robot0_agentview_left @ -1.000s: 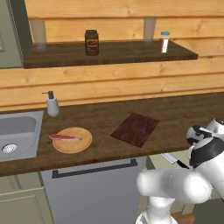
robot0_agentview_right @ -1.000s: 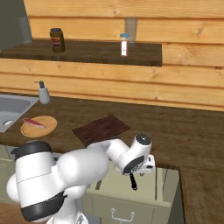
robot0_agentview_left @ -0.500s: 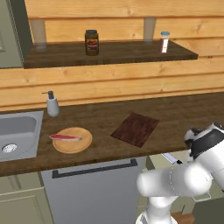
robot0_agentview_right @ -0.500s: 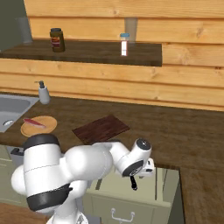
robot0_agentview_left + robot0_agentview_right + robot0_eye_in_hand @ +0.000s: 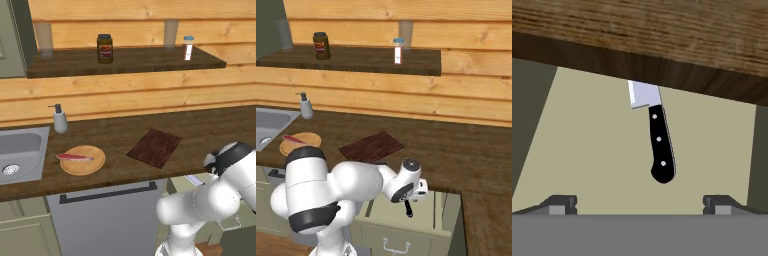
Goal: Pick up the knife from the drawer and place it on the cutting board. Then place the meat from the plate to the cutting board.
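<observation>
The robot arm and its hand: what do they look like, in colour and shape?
The arm is glossy white, built of rounded, bulging segments, with dark grey bands at the joints. The hand ends in two small dark finger tips. No cables are visible.

The knife (image 5: 657,137) lies flat on the pale floor of the open drawer (image 5: 587,150), its black three-riveted handle pointing toward the end effector (image 5: 640,202) and its silver blade running up under the dark wooden edge of the table (image 5: 642,35), which hides the tip. The end effector's two dark fingertips (image 5: 559,204) stand wide apart, one on either side of the handle and clear of it.
</observation>
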{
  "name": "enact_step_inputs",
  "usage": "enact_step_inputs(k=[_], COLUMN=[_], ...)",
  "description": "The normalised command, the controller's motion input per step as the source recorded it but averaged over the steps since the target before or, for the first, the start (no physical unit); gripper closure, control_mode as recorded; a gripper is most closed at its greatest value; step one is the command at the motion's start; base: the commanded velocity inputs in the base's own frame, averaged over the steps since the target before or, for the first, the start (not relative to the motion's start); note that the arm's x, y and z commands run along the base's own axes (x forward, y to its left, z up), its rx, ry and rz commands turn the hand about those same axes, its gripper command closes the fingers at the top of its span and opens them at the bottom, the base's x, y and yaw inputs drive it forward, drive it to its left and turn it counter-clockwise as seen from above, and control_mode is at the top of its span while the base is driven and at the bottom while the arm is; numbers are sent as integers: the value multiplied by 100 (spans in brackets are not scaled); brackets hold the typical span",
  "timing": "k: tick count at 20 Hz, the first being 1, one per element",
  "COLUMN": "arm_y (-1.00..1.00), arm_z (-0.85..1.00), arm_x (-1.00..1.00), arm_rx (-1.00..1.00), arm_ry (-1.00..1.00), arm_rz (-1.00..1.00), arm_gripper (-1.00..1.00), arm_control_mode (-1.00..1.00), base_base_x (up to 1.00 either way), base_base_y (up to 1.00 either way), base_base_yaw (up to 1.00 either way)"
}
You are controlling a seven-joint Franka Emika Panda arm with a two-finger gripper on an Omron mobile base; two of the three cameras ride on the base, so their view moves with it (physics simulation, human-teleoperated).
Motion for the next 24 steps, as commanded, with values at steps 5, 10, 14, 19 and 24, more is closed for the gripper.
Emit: enact_step_inputs(k=[5, 10, 14, 19, 24], arm_y=[3, 0, 0, -5, -18], arm_z=[-16, -15, -4, 0, 0], arm_x=[13, 10, 18, 13, 5], arm_rx=[-2, 0, 0, 0, 0], arm_ry=[0, 0, 0, 0, 0], arm_rz=[0, 0, 0, 0, 0], arm_gripper=[-100, -100, -100, -100, -100], arm_control_mode=[-100, -100, -100, -100, -100], base_base_x=[0, 0, 0, 0, 0], base_base_y=[0, 0, 0, 0, 0], base_base_yaw=[0, 0, 0, 0, 0])
